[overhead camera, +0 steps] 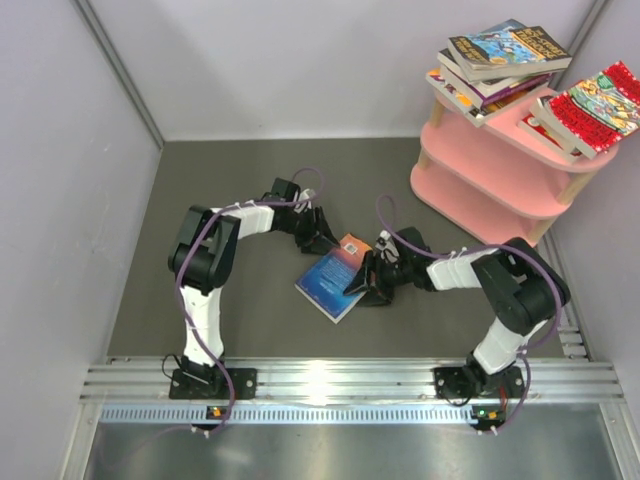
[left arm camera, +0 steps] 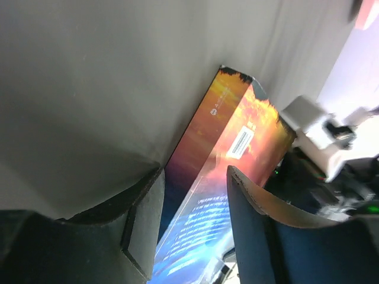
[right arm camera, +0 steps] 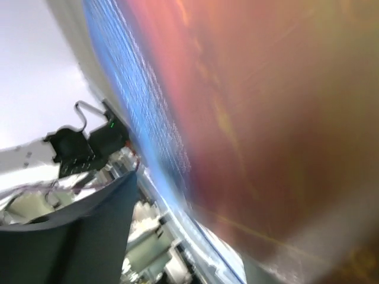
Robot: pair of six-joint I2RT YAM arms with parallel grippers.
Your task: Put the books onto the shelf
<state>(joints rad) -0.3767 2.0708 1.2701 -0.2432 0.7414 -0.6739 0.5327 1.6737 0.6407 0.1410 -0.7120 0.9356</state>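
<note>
A thin book (overhead camera: 330, 278) with a blue and orange cover lies on the grey table between my two arms. My left gripper (overhead camera: 322, 240) is at its far edge. In the left wrist view its jaws (left arm camera: 194, 177) stand apart, with the book (left arm camera: 237, 136) showing through the gap. My right gripper (overhead camera: 362, 285) is at the book's right edge. In the right wrist view one finger (right arm camera: 89, 236) shows, clear of the cover (right arm camera: 266, 118); the other is hidden. The pink shelf (overhead camera: 480, 190) stands at the back right. A stack of books (overhead camera: 500, 60) and a red book (overhead camera: 590, 105) lie on top of it.
Pale walls close in the table on the left, back and right. An aluminium rail (overhead camera: 330, 380) with both arm bases runs along the near edge. Purple cables (overhead camera: 385, 215) loop over the arms.
</note>
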